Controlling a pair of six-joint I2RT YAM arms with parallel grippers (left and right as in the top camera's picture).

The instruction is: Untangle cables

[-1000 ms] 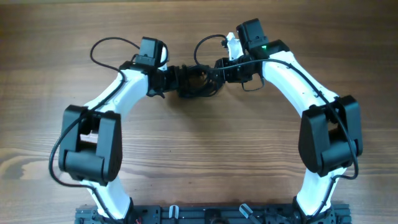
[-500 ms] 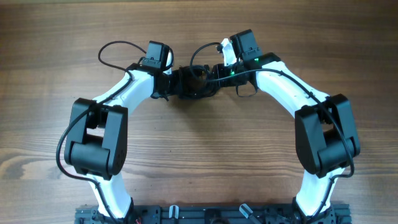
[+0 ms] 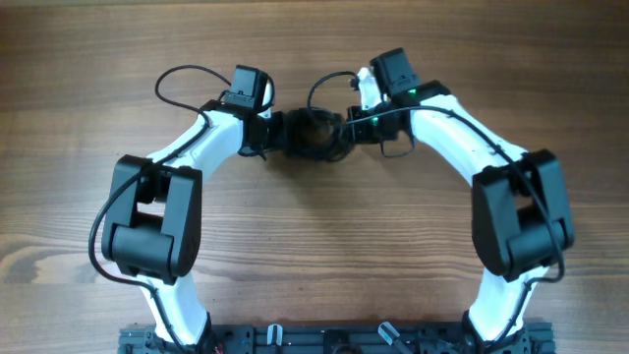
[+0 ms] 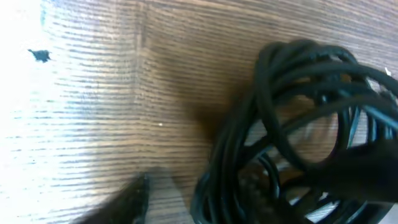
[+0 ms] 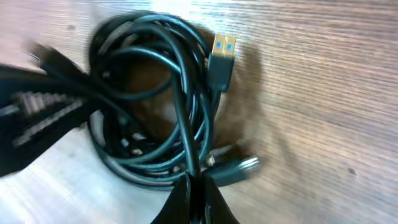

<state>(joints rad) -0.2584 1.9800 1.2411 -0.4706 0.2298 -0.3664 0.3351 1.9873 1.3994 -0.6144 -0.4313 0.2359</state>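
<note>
The cables (image 3: 314, 133) lie as a small knotted black bundle on the wooden table, between my two grippers. My left gripper (image 3: 283, 131) sits at the bundle's left side. In the left wrist view one of its fingers (image 4: 134, 199) stands apart from the coils (image 4: 292, 124), with bare wood between; the other finger is blurred in front of them. My right gripper (image 5: 194, 186) is shut on a single strand at the right side of the bundle (image 5: 149, 93). A USB plug with a blue insert (image 5: 222, 53) and a metal-tipped plug (image 5: 239, 167) stick out of the coils.
Thicker black arm wires (image 3: 329, 77) loop out at the back left (image 3: 182, 79) and behind the right gripper. The arm bases stand on a black rail (image 3: 314, 339) at the front edge. Wooden table (image 3: 314, 236) surrounds the bundle.
My right gripper has closed onto a strand of the bundle. Both grippers have drawn closer to the bundle, and the left jaws have narrowed.
</note>
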